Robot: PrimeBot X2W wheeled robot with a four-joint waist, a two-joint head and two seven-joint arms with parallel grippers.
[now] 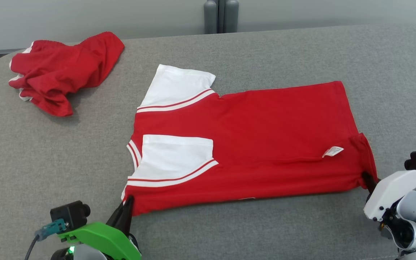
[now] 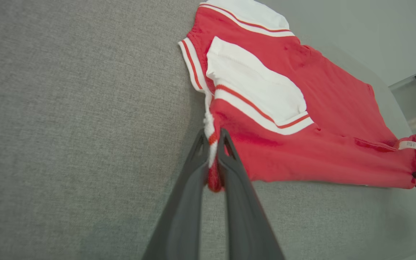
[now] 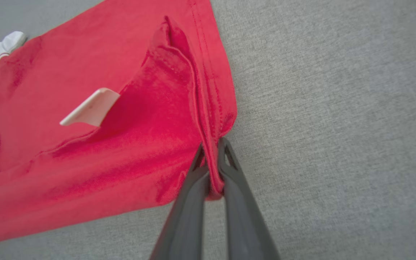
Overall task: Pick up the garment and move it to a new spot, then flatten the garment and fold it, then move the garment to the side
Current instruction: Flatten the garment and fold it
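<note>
Cloth (image 1: 63,70), red and crumpled, at far left of grey surface (image 1: 31,162). Left gripper (image 1: 128,200) clamped tight on near shoulder corner of shirt (image 1: 265,130). Lies flat in middle, red and white. Right gripper (image 1: 367,177) clamped tight on near hem corner, beside white label (image 1: 332,151).

Grey cloth-covered table (image 1: 265,231): carries a spread red-and-white shirt (image 1: 265,137) and, far left, a crumpled red garment (image 1: 60,68).
</note>
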